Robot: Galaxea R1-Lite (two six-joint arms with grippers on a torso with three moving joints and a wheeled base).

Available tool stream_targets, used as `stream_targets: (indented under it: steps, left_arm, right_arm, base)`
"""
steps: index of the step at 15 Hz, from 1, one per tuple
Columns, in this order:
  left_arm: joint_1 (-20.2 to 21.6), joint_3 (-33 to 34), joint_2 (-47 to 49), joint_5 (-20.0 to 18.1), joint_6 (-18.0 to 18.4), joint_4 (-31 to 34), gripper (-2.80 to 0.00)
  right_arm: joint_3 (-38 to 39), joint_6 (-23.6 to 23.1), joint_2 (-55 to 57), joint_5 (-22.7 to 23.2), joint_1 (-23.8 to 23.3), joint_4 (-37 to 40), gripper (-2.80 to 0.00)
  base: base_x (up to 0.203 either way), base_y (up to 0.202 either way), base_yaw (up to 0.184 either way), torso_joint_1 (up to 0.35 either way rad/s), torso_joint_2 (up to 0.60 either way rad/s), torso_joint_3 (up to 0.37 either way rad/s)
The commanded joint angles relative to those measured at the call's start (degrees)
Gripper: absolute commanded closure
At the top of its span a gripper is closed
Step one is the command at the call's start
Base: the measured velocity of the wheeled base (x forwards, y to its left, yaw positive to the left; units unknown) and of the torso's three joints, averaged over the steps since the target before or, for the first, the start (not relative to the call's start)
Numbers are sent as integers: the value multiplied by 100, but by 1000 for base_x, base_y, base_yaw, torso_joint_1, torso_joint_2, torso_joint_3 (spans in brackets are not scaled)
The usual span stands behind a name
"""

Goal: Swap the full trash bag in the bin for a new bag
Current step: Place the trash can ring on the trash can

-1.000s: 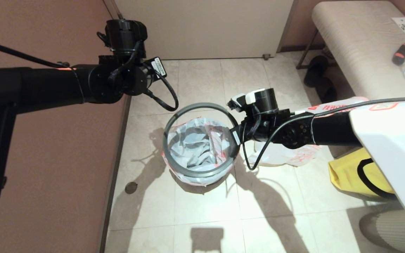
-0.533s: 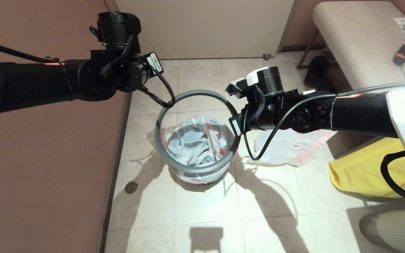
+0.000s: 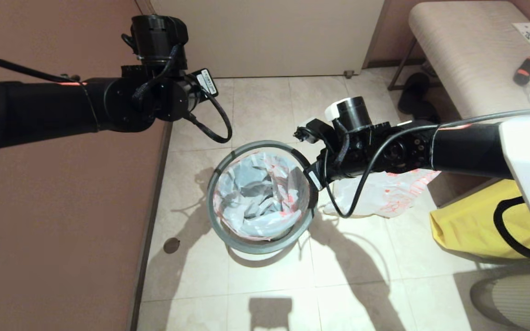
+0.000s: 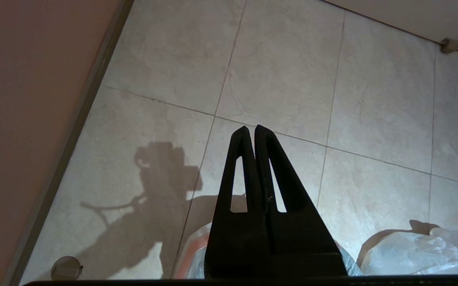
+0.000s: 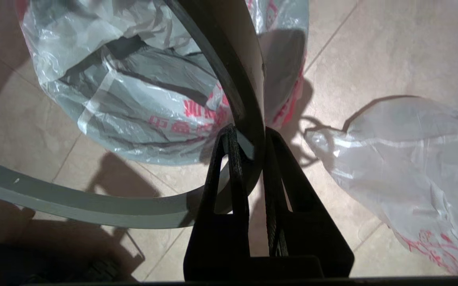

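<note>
**Hoop poised over the lined bin**

On the tiled floor by the wall, seen from the head, the bin [image 3: 258, 239] stands with the new bag [image 3: 260, 193] draped inside. The grey hoop [image 3: 228, 230] hangs tilted around its mouth, lower on the near side, pinched at its right edge by the right end effector [image 3: 313, 177]. The full trash bag [image 3: 384, 193] lies just beside the bin, to its right.

In the left wrist view, the left end effector [image 4: 251, 129] is clamped on nothing above bare floor.

In the right wrist view, the right fingers [image 5: 229, 171] straddle the hoop's band, with the lined bin directly beyond. Levelling the hoop onto the rim looks like the next job.
</note>
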Motion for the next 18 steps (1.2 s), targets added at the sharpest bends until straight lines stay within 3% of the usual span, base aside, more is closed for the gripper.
stream_targets:
  steps: [1, 10, 13, 18]
  left_arm:
    - [9, -2, -10, -5, -20, -9, 0]
    - [27, -2, -117, -32, -29, -9, 0]
    - [18, -11, -107, -32, -28, -9, 0]
    - [9, -19, -116, -32, -29, -10, 0]
  right_arm:
    - [2, -27, 313, 27, -16, -214, 0]
    - [2, -280, 777, 8, -27, -1327, 0]
    - [2, -332, 569, 0, -26, -1257, 0]
    - [2, -1005, 485, -377, -13, -1326, 0]
  base:
    - [0, 0, 0, 0, 0, 0]
    - [0, 0, 0, 0, 0, 0]
    - [0, 0, 0, 0, 0, 0]
    - [0, 0, 0, 0, 0, 0]
